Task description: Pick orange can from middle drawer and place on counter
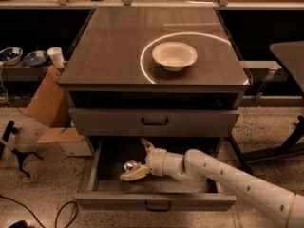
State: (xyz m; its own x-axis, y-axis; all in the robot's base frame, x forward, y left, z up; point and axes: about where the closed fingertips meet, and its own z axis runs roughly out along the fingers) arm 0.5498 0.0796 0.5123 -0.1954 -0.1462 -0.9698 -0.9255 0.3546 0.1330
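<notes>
Grey-brown counter, the largest surface: it is showing a bright ring of reflected light and is carrying one white bowl but no can, so I am judging the placing step as not yet done.

Middle drawer: it is standing pulled out beneath the closed upper drawer, so access is already given.

Arm: it is reaching in from the lower right, over the drawer's right side.

Gripper: it is sitting low inside the drawer, left of centre, with its two fingers spread apart. One is pointing toward the back wall and the other is lying near the drawer front.

Orange can: it is resting on the drawer floor between those fingers, just beside the nearer one, with its shiny top facing up. I am reading it as not yet gripped or lifted.

Progress, in my judgement: the reach is done. Closing on the can, lifting it clear of the drawer and setting it on the counter are all remaining.

Counts, as I am seeing them:
- one counter
- two drawers, one closed and one open
- one arm
- one white bowl
- one gripper
- one white paper cup, on the low shelf at far left
- one orange can
</notes>
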